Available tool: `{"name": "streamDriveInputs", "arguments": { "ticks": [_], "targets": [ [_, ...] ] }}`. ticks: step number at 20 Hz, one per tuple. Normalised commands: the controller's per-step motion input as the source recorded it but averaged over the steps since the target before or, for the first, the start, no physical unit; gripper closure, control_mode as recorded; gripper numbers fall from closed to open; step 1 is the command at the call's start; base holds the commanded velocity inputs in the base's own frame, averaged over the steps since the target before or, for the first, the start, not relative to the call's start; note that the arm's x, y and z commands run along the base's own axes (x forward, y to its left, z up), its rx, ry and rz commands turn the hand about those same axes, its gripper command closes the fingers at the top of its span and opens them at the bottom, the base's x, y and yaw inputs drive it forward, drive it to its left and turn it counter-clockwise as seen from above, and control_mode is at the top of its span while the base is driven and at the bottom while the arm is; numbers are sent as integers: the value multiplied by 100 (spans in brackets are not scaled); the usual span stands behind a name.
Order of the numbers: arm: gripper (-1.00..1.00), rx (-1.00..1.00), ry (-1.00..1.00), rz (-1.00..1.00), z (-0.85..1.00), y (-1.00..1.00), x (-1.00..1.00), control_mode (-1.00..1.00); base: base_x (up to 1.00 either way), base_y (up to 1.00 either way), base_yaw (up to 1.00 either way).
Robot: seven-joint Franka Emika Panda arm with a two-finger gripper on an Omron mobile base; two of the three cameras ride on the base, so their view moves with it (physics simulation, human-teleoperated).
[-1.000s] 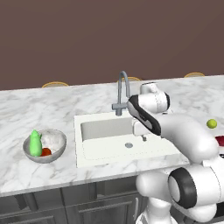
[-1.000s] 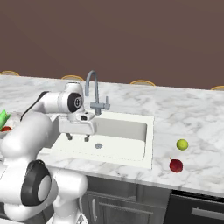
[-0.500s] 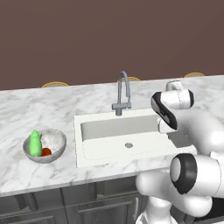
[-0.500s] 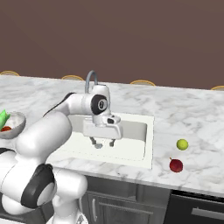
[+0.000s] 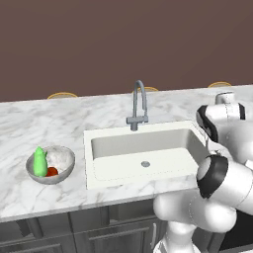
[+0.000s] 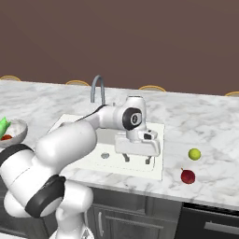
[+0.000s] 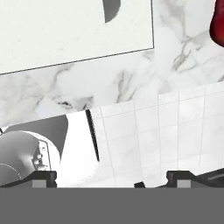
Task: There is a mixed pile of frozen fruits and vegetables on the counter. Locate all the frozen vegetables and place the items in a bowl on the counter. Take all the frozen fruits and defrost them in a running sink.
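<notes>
We find the gripper (image 6: 137, 159) empty, its jaws spread wide, hanging over the front right corner of the sink (image 6: 155, 133). We judge this position to be a staging point for the fruits, which lie to its right.

The bowl (image 5: 63, 166) sits on the counter (image 5: 59, 118) left of the sink and already holds the bright green pointed item (image 5: 39, 162) and the red-orange round item (image 5: 52, 171), so the vegetable half looks complete. The yellow-green ball (image 6: 194, 154) and the dark red piece (image 6: 187, 176) rest on the marble right of the sink, apart from each other and untouched.

The counter is white marble with grey veins over dark cabinets, backed by a brown wall. No water is visible at the gooseneck faucet (image 5: 140, 101).
</notes>
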Motion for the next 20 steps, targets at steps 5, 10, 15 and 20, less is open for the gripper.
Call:
{"name": "streamDriveInputs", "arguments": {
  "ticks": [5, 10, 15, 20],
  "targets": [
    [-100, 6, 2, 0, -8, -100, 5, -100, 0, 0, 0],
    [-100, 14, -2, 3, 0, -87, 1, -100, 0, 0, 0],
    [-100, 19, 0, 2, -15, -89, 25, -100, 0, 0, 0],
    [-100, 14, 0, 9, -15, -61, 59, -100, 0, 0, 0]
  ]
}}
